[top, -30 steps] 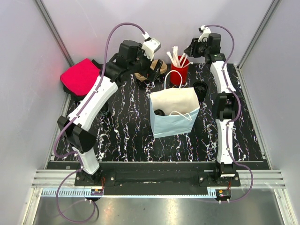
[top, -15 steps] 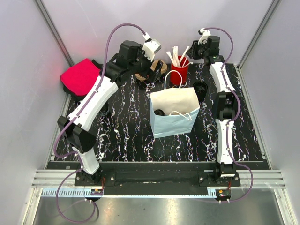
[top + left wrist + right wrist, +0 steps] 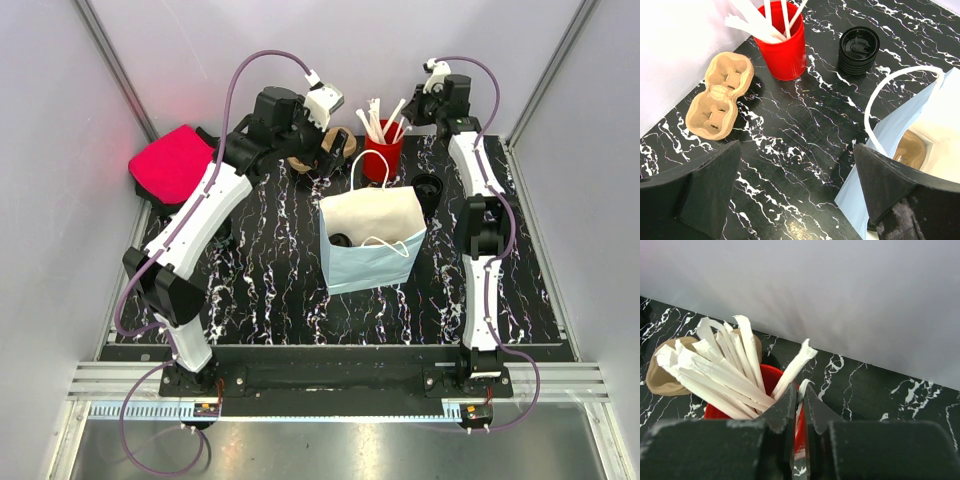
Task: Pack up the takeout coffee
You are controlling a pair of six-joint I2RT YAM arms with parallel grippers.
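Pale-blue paper bag (image 3: 365, 262) stands nearest, top open. Just beyond its right corner stands a stack of black lids. Farther back, left gripper (image 3: 800, 200) gapes wide and empty; right gripper (image 3: 799, 405) pinches a white stirrer (image 3: 801, 387) in the red cup (image 3: 785, 50).

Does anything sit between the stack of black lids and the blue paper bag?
Nothing visible does. The stack of black lids stands on the table right beside the bag, whose mouth is open; the red cup stands off to one side.
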